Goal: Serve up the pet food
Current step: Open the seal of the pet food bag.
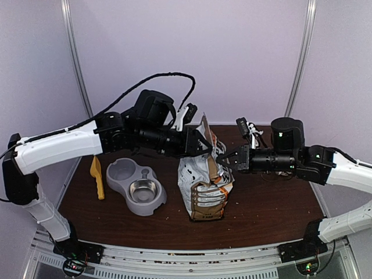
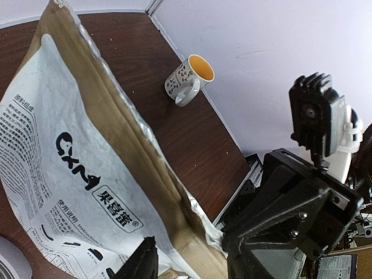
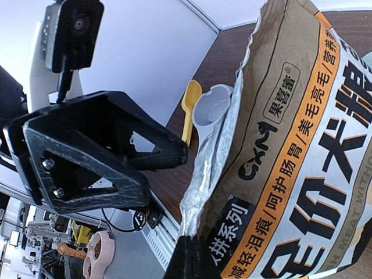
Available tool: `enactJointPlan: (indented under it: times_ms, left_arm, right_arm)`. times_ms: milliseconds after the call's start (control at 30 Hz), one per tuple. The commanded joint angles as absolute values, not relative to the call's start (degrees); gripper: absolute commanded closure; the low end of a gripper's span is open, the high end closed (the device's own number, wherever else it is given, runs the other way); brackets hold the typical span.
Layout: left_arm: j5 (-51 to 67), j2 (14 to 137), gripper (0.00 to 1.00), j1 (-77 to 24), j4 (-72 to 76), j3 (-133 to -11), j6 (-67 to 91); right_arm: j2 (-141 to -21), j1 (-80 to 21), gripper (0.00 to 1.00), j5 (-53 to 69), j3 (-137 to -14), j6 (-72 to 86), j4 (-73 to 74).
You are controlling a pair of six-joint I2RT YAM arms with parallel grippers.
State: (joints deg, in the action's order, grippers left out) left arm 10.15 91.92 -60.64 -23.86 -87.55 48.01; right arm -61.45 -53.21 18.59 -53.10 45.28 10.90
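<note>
No pet food is visible. By judgement it is inside the bag (image 1: 203,186), a silver-white printed pouch with orange-brown trim that stands upright in the middle of the surface (image 1: 261,203), its torn top open.

The right hand (image 1: 224,158) reaches in from the right edge. Its fingers are closed to a pinch on the bag's top rim. The left hand (image 1: 204,146) comes from the left edge at the same height, with its fingers apart and the rim lying between them. This probably means one arm steadies the mouth while the other takes hold, ready to spread or tip it.

A grey double bowl (image 1: 113,185) with a steel insert sits just left of the bag, toward the near edge and close enough to pour into. A yellow scoop (image 1: 97,177) lies untouched just left of the bowl, near the left edge.

The top view alone shows the whole layout. The right wrist view shows the pinch and the other hand's spread fingers. Only the left wrist view shows a patterned mug (image 2: 189,80) with a yellow inside, upright near a walled edge — which edge is unclear.
</note>
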Motion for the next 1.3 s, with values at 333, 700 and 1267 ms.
enactJointPlan:
  times_ms: [333,700,1267]
  left_arm:
    - [11.3,94.5,0.63,-61.8,-22.0,-91.5,48.4]
    - [11.6,97.1,0.64,-61.8,-21.9,-91.8,49.5]
    - [13.4,98.4,0.92,-61.7,-22.0,-92.4,50.2]
  right_arm:
    - [-61.7,-53.1,1.0,18.2,-53.9,45.2,10.1]
    - [-61.3,-53.1,1.0,19.0,-54.2,44.6,10.4]
    - [-61.1,-53.2,1.0,19.3,-54.0,41.6,11.5]
